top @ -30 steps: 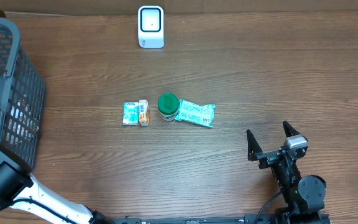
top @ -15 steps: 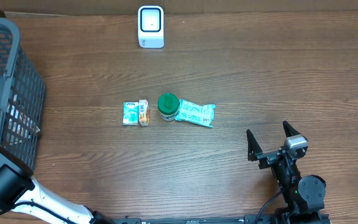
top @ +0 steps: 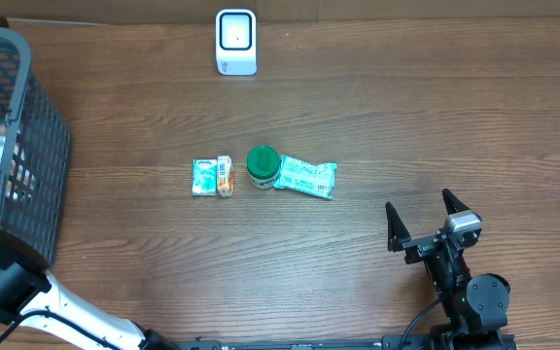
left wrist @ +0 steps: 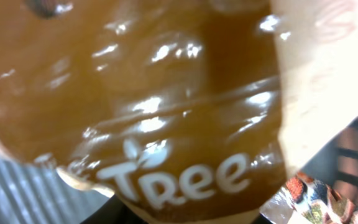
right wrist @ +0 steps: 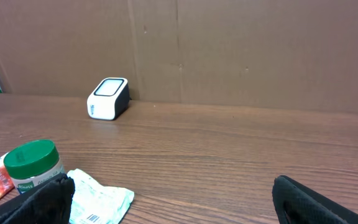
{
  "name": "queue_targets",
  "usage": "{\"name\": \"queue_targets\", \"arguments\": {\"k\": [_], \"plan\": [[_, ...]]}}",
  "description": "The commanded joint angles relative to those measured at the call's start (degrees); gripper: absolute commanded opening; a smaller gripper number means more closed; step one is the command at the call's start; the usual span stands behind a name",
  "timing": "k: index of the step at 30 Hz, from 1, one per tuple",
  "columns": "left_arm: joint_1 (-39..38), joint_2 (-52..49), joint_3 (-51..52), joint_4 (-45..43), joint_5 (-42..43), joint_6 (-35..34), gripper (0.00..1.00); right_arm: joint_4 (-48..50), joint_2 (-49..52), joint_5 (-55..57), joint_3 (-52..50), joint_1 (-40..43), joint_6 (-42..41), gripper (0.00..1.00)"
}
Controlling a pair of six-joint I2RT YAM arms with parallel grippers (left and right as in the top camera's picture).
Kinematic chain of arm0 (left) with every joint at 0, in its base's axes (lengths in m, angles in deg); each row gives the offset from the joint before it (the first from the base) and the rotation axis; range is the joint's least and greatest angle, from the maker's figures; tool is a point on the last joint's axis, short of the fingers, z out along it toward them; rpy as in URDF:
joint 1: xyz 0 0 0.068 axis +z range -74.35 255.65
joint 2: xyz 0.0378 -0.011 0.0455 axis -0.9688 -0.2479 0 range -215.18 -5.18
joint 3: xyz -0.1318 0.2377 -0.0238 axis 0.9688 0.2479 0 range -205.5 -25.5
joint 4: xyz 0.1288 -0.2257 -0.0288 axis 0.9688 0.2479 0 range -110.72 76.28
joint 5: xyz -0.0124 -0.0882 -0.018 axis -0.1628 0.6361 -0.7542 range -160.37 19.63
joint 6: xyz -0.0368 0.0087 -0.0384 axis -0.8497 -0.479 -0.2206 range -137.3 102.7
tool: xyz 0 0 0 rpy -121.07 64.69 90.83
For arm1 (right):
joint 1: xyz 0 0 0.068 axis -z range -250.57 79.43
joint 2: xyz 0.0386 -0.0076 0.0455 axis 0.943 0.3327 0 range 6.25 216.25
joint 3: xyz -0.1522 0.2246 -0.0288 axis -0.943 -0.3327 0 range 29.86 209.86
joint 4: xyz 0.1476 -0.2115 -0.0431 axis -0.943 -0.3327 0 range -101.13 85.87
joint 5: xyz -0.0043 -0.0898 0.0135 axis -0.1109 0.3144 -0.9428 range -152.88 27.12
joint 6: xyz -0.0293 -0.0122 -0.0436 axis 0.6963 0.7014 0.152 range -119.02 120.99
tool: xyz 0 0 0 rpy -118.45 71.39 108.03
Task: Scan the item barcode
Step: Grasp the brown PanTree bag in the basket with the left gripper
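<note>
A glossy brown packet with white "Tree" lettering fills the left wrist view, pressed close to the camera. Only a dark sliver of a fingertip shows under it, so the grip is unclear. The left arm reaches into the grey mesh basket at the far left, where the mesh hides its gripper. The white barcode scanner stands at the table's back edge. My right gripper rests open and empty at the front right.
In a row at mid-table lie a teal packet, an orange packet, a green-lidded jar and a white-green pouch. More wrapped items lie in the basket. A cardboard wall backs the table.
Inside the basket the grey shape of the left gripper has shifted and a shiny wrapper now shows behind the mesh. The right arm and the table items have not moved.
</note>
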Motion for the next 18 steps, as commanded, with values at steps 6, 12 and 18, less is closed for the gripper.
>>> {"name": "queue_targets", "arguments": {"k": [6, 12, 18], "plan": [[-0.17, 7.26, -10.64, 1.84, 11.74, 7.13, 0.31, 0.31, -0.42, -0.24, -0.59, 0.09, 0.09, 1.00], [-0.17, 15.96, -12.81, 1.16, 13.29, 8.28, 0.31, 0.28, -0.42, -0.24, -0.61, 0.09, 0.07, 1.00], [-0.17, 18.01, -12.24, 4.94, 9.11, 11.54, 0.43, 0.31, -0.42, -0.24, -0.59, 0.09, 0.07, 1.00]]}}
